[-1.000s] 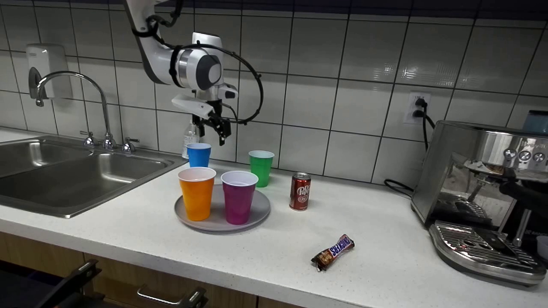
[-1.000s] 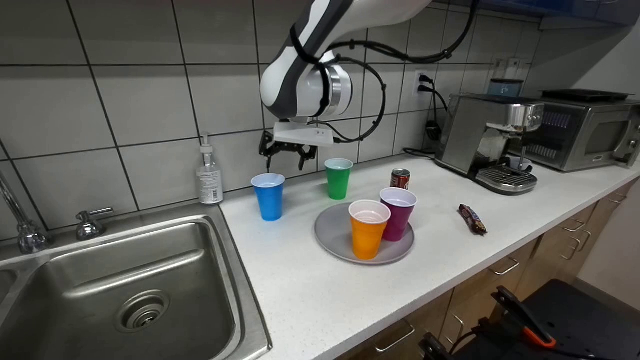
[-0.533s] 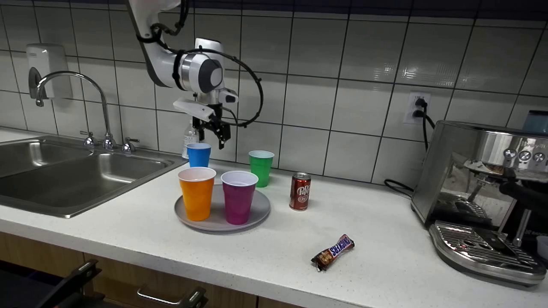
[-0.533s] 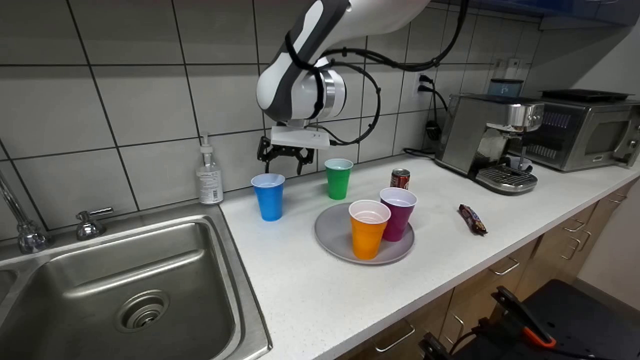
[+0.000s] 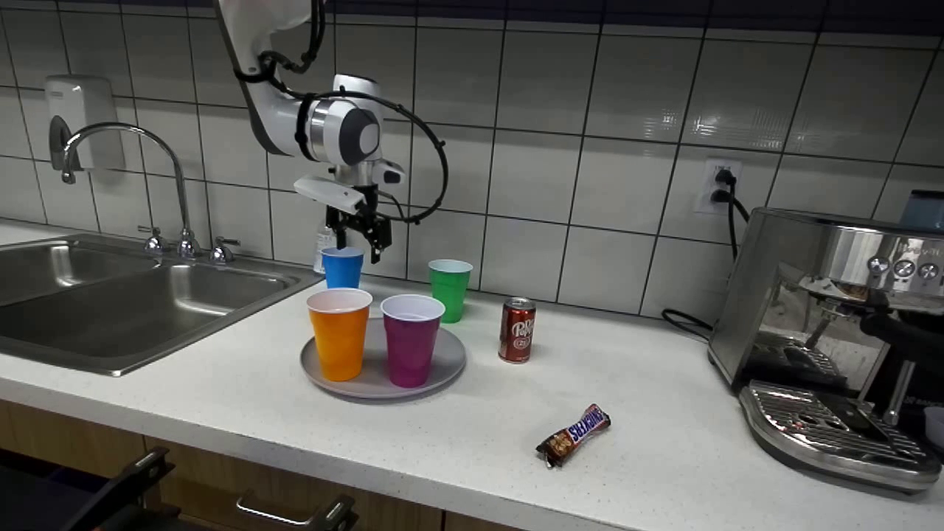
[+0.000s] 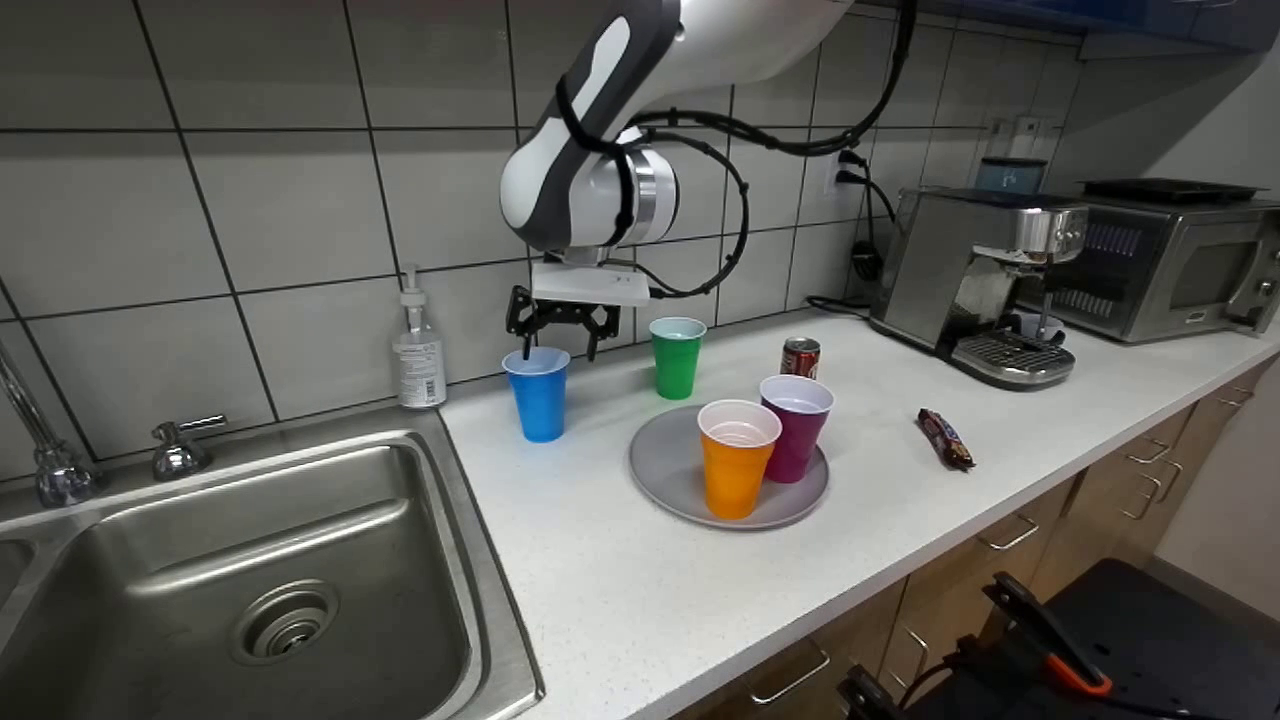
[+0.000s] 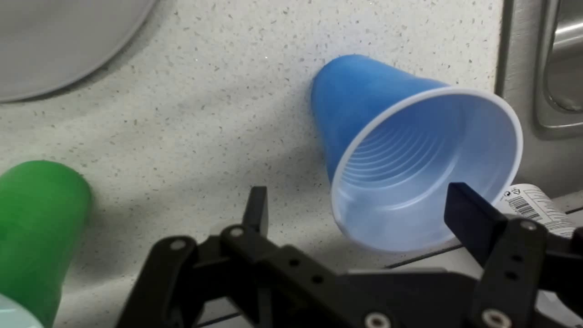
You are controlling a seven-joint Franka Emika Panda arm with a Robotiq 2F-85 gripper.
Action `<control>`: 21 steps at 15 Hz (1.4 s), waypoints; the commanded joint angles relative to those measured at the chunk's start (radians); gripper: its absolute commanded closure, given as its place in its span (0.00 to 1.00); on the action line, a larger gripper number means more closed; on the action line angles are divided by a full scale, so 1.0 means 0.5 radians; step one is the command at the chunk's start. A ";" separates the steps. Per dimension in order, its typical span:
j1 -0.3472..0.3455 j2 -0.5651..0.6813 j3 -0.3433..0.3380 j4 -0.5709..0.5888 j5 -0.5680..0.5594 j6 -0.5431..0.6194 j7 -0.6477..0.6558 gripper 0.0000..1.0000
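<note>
The hand [image 7: 357,196] hangs above the blue cup [image 6: 541,405] with its fingers spread wide, gripping nothing. The cup stands upright on the desk [image 6: 590,620], near the edge that meets the sink [image 6: 490,590] and toward the back edge. In the wrist view one finger overlaps the cup's mouth and the other shows over the desk just beside it; whether either touches cannot be told. The step in hand looks like an approach to the blue cup, and a grip on its wall would call for lowering, one finger inside the rim and one outside. Along the back edge stands the green cup [image 6: 678,360]; nearer the front edge, the plate [image 6: 658,460] carries the orange cup [image 6: 735,480] and the purple cup [image 6: 797,440], both upright. The red can [image 5: 517,335] stands farther from the sink, and the candy bar [image 5: 574,435] lies toward the front edge; an exterior view gives their lettering, and the wrist view shows neither. The wrist view alone looks down onto the ridges inside the blue cup, yet it catches only part of the soap bottle [image 6: 418,365], which an exterior view shows whole.
</note>
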 commanded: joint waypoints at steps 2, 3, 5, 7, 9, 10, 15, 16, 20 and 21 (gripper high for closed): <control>0.040 0.067 -0.041 0.105 -0.038 -0.106 0.088 0.00; 0.039 0.071 -0.040 0.107 -0.036 -0.114 0.087 0.00; 0.032 0.068 -0.031 0.100 -0.027 -0.119 0.073 0.00; 0.028 0.060 -0.027 0.094 -0.024 -0.124 0.068 0.00; 0.021 0.052 -0.018 0.088 -0.020 -0.113 0.051 0.25; 0.022 0.052 -0.019 0.089 -0.022 -0.112 0.051 0.26; 0.020 0.054 -0.014 0.093 -0.020 -0.113 0.046 0.65; 0.020 0.055 -0.014 0.093 -0.019 -0.113 0.047 0.73; 0.016 0.046 -0.002 0.078 -0.015 -0.117 0.030 1.00; 0.013 0.041 0.003 0.074 -0.012 -0.117 0.024 1.00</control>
